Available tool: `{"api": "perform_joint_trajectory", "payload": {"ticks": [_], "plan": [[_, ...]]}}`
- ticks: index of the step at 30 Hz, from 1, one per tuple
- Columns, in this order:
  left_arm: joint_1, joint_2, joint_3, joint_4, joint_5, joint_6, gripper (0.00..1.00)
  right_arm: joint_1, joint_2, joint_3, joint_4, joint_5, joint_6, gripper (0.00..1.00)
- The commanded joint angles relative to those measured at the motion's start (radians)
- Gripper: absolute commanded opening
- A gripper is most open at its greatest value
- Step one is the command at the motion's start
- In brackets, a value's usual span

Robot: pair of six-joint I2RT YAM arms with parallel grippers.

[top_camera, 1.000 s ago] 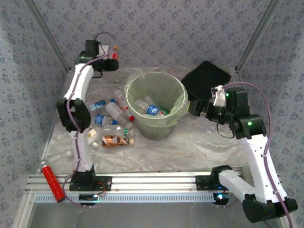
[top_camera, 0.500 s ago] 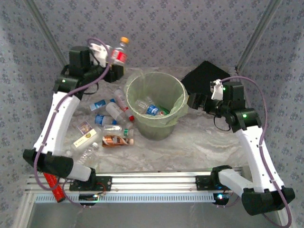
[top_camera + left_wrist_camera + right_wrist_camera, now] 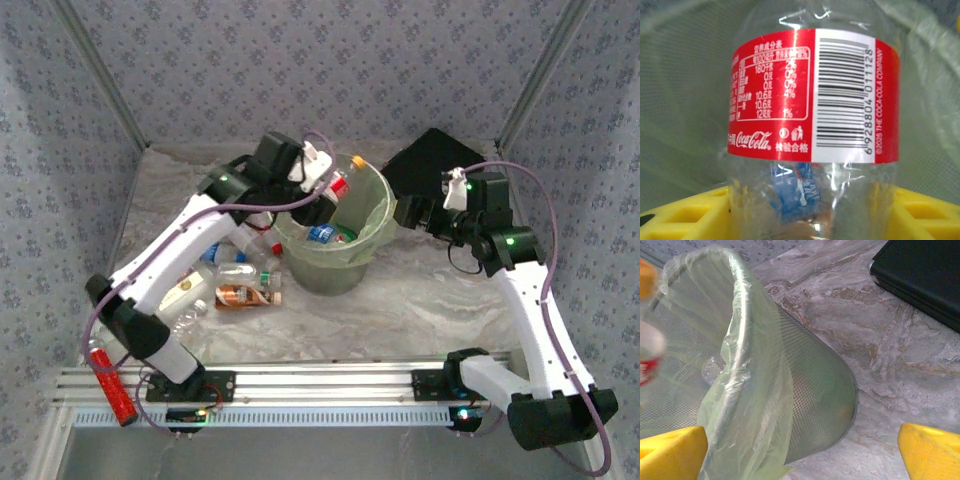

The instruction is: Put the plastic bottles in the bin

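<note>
Left claw (image 3: 328,192) tight on a bottle (image 3: 812,95); right claw (image 3: 408,213) wide apart.
</note>
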State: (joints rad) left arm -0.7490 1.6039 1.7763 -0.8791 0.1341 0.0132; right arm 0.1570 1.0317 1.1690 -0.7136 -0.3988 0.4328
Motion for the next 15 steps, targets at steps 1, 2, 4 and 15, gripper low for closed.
{"api": "perform_joint_trajectory", "payload": {"ticks": [1, 2, 4, 15], "plan": [[-0.015, 0.038, 0.06, -0.07, -0.058, 0.017, 0.4, -0.01, -0.019, -0.006, -0.004, 0.009, -0.014, 0.99], [-0.019, 0.054, 0.063, -0.078, -0.059, 0.012, 0.41, -0.011, -0.019, -0.006, -0.005, 0.011, -0.017, 0.99], [-0.028, 0.075, 0.06, -0.094, -0.058, 0.01, 0.45, -0.014, -0.022, -0.007, -0.007, 0.013, -0.02, 0.99], [-0.058, 0.088, 0.038, -0.087, -0.029, 0.013, 0.84, -0.019, -0.014, -0.017, 0.002, 0.001, -0.027, 0.99]]}}
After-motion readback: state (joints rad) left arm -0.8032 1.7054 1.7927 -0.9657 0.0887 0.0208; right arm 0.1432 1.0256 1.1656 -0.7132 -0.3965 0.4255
